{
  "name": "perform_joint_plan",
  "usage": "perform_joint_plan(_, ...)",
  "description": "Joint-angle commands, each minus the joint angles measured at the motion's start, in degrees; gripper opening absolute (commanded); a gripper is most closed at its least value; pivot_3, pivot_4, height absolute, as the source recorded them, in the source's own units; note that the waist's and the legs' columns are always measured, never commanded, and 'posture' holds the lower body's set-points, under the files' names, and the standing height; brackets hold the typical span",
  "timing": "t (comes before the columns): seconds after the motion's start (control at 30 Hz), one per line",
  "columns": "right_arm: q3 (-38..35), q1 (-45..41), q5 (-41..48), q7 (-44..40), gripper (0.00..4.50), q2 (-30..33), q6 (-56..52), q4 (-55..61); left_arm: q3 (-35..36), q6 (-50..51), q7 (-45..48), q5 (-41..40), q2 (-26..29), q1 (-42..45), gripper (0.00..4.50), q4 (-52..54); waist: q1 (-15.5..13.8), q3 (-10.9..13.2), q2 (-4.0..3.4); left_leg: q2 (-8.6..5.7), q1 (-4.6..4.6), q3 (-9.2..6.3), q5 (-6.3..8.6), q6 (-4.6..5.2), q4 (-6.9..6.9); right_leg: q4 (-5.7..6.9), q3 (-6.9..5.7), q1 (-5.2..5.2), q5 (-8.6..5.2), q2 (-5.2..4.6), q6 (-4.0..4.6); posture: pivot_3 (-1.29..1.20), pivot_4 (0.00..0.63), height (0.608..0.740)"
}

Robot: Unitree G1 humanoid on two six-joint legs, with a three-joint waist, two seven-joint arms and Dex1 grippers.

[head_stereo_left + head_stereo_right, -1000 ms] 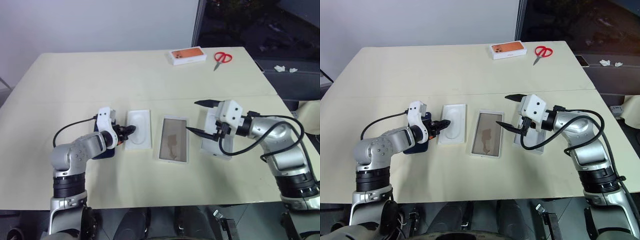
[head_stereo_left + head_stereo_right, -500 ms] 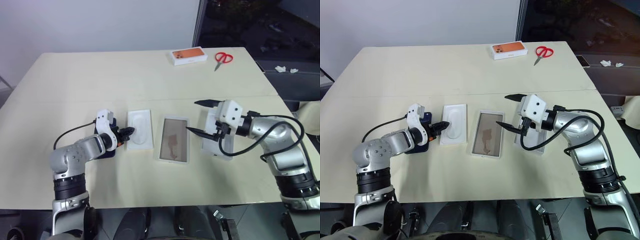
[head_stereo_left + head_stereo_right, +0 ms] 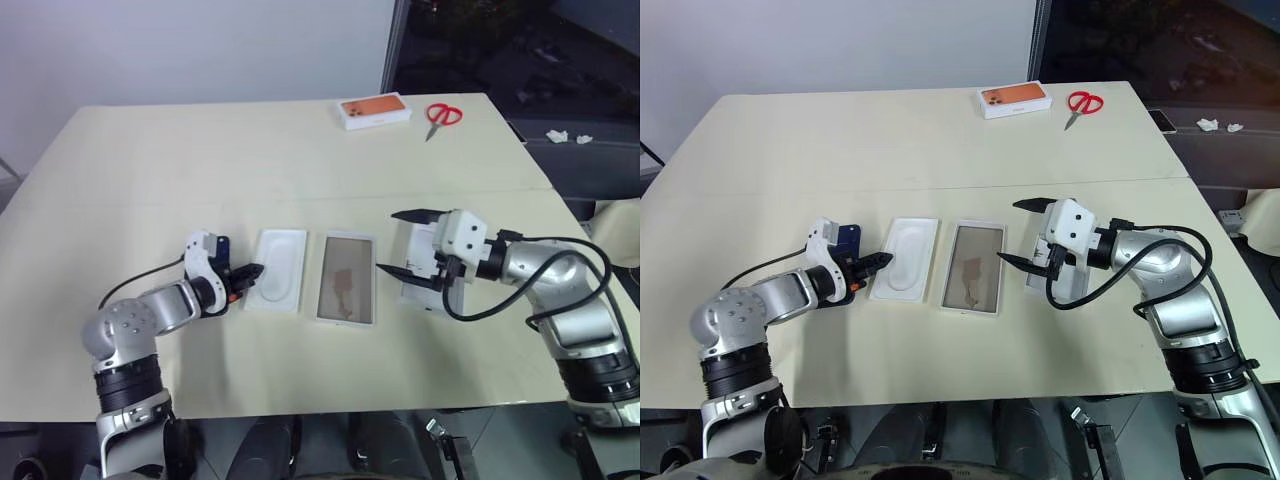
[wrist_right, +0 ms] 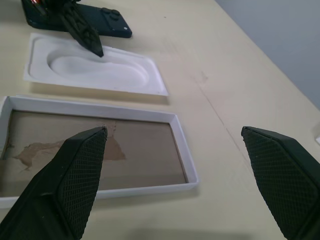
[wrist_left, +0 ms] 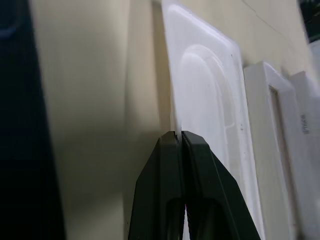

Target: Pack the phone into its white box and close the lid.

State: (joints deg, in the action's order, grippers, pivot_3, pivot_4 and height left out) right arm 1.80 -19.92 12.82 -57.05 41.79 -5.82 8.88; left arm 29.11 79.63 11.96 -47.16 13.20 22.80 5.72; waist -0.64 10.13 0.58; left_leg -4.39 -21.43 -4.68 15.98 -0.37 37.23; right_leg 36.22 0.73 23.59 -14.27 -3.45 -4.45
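My left gripper (image 3: 256, 269) is shut on the left long edge of a thin white insert (image 3: 280, 268) with a rounded recess; the wrist view shows its fingertips (image 5: 172, 140) pinching that edge. The phone (image 3: 847, 238), dark navy, lies flat just left of the insert, partly hidden behind my left hand. The white box (image 3: 348, 319) with its tan floor lies open right of the insert. My right gripper (image 3: 388, 241) hovers open beside the box's right edge, nothing between its fingers. Beneath it lies the lid (image 3: 1072, 288), partly covered by the hand.
At the table's far edge stand a white box with an orange top (image 3: 375, 111) and red scissors (image 3: 441, 114). A seam (image 3: 150, 200) crosses the cream table behind the work area.
My left gripper has closed onto the insert's edge and rolled at the wrist. The insert has shifted slightly toward the table's near edge. The right gripper stays open, roughly where it was.
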Motion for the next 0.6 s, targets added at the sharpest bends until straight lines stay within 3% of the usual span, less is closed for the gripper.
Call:
perform_joint_plan(0.03, -1.45, 2.64, 3.40, -3.50, 4.50, 2.09, -1.12, 2.91, 4.76, 5.46, -1.50, -5.22, -0.86, 2.83, 0.04, 2.20, -0.22, 0.01, 0.02, 0.00, -0.02, 0.00, 0.00, 0.00, 0.01, 0.00, 0.00, 0.00, 0.00, 0.00, 0.00, 0.00, 0.150, 0.740)
perform_joint_plan(0.17, -3.32, 5.21, 9.20, -9.08, 4.50, 4.95, -4.90, 2.68, 4.41, 9.08, -4.13, -6.90, -4.34, 5.92, 0.04, 6.50, -0.18, 0.07, 0.11, -0.04, -0.06, -0.04, 0.00, 0.00, 0.13, -0.07, -0.03, -0.09, 0.03, -0.03, -0.06, 0.00, 0.150, 0.740)
perform_joint_plan(0.37, -3.34, 4.64, 9.18, -8.58, 4.50, 4.18, -4.58, 1.82, 0.60, 8.36, -6.31, -5.79, -10.07, 7.05, 0.04, 8.44, 0.09, 0.09, 0.15, 0.00, 0.01, -0.01, -0.02, -0.05, -0.01, -0.09, -0.01, -0.06, 0.07, 0.01, -0.14, 0.00, 0.150, 0.740)
perform_joint_plan(0.4, -3.27, 4.70, 9.13, -8.25, 4.50, 3.91, -4.74, 2.01, -0.73, 7.18, -6.57, -4.99, -10.97, 6.85, 0.04, 8.25, -0.05, 0.09, 0.16, 0.02, 0.00, -0.02, -0.22, -0.41, -0.02, -0.08, -0.01, -0.05, 0.07, 0.03, -0.14, 0.00, 0.150, 0.740)
perform_joint_plan(0.6, -3.41, 4.94, 8.35, -7.09, 4.50, 3.57, -4.53, 2.07, -5.96, 5.75, -6.35, -4.14, -12.67, 6.39, 0.04, 8.49, -0.14, 0.12, 0.21, 0.01, -0.04, -0.01, -0.24, -0.44, 0.02, -0.09, -0.01, -0.06, 0.08, 0.02, -0.14, 0.00, 0.150, 0.740)
